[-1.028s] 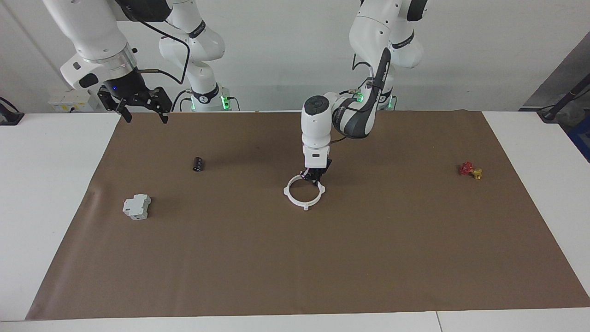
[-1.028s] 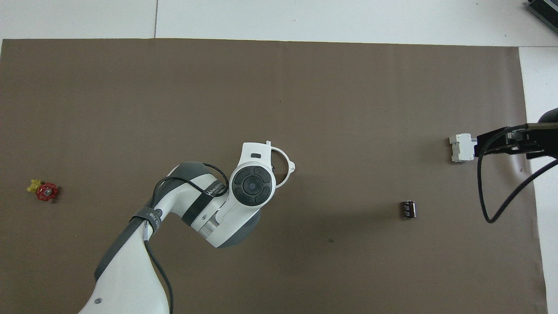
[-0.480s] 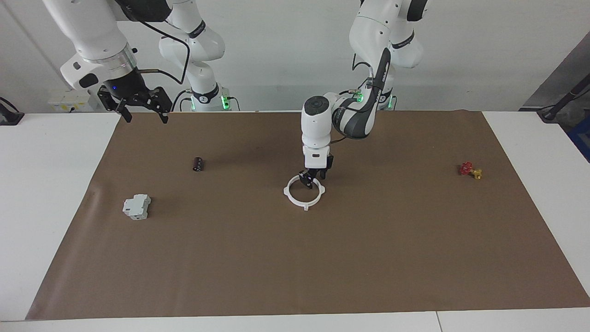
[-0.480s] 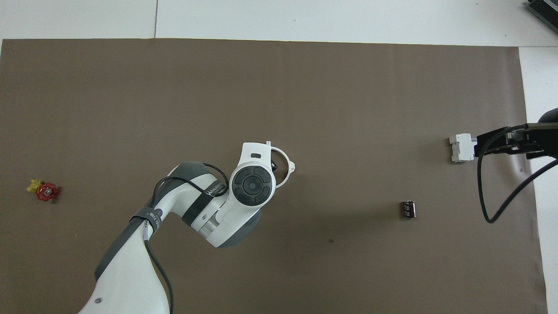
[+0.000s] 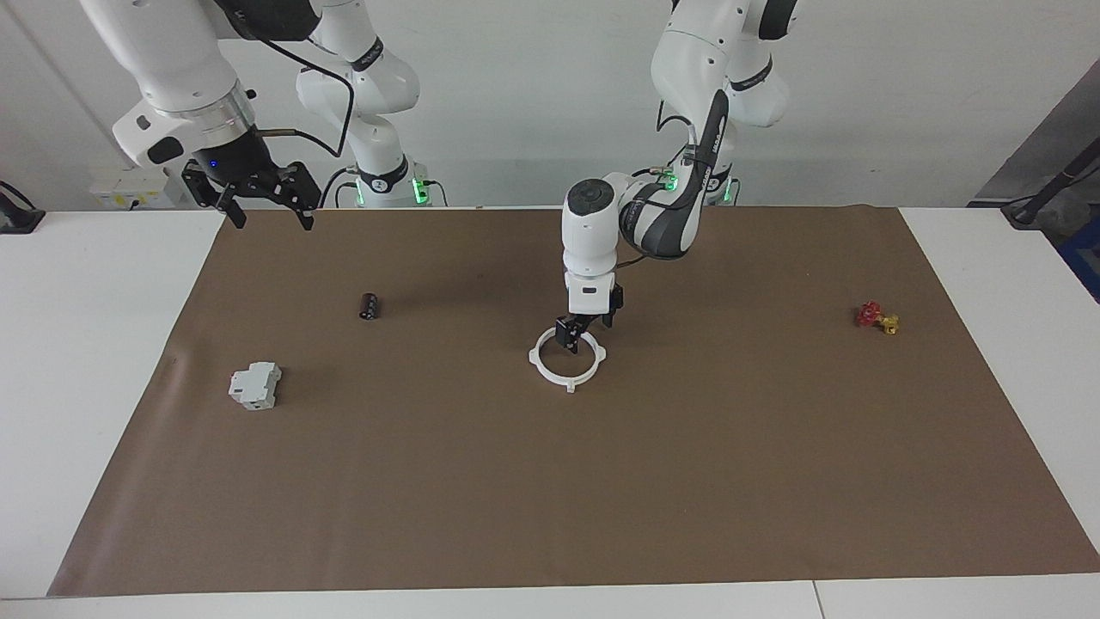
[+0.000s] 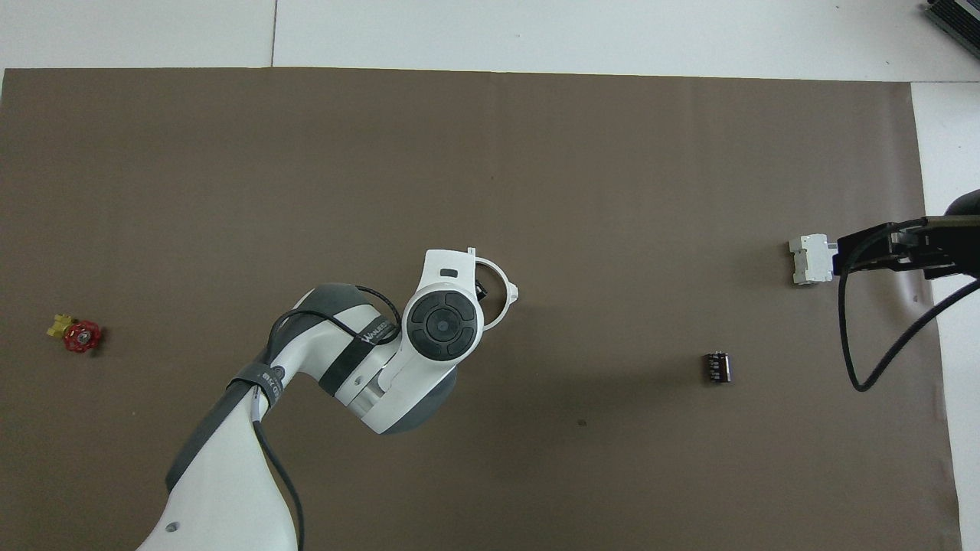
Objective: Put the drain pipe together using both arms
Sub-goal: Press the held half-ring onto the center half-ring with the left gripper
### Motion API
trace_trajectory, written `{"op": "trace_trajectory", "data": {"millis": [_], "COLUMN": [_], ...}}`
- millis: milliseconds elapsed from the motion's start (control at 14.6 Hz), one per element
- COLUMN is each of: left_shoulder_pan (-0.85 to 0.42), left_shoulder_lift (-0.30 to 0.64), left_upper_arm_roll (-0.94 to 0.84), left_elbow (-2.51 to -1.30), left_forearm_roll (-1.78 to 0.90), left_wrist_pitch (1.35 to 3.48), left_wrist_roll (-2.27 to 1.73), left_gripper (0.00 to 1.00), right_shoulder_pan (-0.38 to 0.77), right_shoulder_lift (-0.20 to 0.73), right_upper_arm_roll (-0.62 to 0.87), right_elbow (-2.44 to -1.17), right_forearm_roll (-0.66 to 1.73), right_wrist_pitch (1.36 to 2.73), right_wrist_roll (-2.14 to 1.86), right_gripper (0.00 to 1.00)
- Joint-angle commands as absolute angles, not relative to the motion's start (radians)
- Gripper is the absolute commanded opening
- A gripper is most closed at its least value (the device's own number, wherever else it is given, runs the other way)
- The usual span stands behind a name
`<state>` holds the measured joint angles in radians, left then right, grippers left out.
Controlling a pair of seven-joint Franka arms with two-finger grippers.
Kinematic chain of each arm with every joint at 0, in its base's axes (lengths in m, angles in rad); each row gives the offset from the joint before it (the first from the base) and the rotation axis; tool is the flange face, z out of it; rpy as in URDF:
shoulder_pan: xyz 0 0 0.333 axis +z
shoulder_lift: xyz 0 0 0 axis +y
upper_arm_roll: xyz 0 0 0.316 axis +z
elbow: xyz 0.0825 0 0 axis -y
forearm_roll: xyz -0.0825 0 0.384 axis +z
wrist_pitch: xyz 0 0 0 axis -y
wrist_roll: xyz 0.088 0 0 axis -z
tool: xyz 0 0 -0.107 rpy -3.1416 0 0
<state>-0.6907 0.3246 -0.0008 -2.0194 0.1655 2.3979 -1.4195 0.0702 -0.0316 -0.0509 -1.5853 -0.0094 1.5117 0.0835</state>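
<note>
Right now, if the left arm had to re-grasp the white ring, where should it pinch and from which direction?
Probably straight down from above: the drain pipe lies flat on the brown mat as a thin closed ring. Pinch across the band, one finger inside, one outside, on a plain arc between the tabs. The left gripper, open, hangs over the arc nearest the robots, so that arc is handiest.

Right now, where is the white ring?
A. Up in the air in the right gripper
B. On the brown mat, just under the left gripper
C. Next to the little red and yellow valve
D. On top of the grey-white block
B: the white ring lies flat on the brown mat near its middle, with the left gripper open just above its rim.
</note>
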Motion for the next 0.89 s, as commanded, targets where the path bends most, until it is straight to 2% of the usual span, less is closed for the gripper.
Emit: {"op": "trace_trajectory", "data": {"millis": [0, 411, 822], "left_shoulder_pan": [-0.701, -0.698, -0.629], "left_shoulder_lift": [0.339, 0.318, 0.167], "left_upper_arm_roll": [0.014, 0.015, 0.015], "left_elbow": [-2.003, -1.99, -1.985], "left_forearm_roll": [0.19, 0.192, 0.19], "left_wrist_pitch": [2.392, 2.333, 2.168], "left_wrist_roll": [-1.433, -1.428, -1.268], "left_gripper": [1.0, 1.0, 1.0], "right_shoulder_pan": [0.057, 0.057, 0.057], "right_shoulder_lift": [-0.044, -0.044, -0.044], "right_upper_arm_roll": [-0.046, -0.046, -0.046], "right_elbow": [-1.594, -1.594, -1.594], "right_forearm_roll": [0.002, 0.002, 0.002], "right_wrist_pitch": [1.519, 1.519, 1.519], "right_wrist_roll": [0.06, 0.06, 0.06], "right_gripper": [1.0, 1.0, 1.0]}}
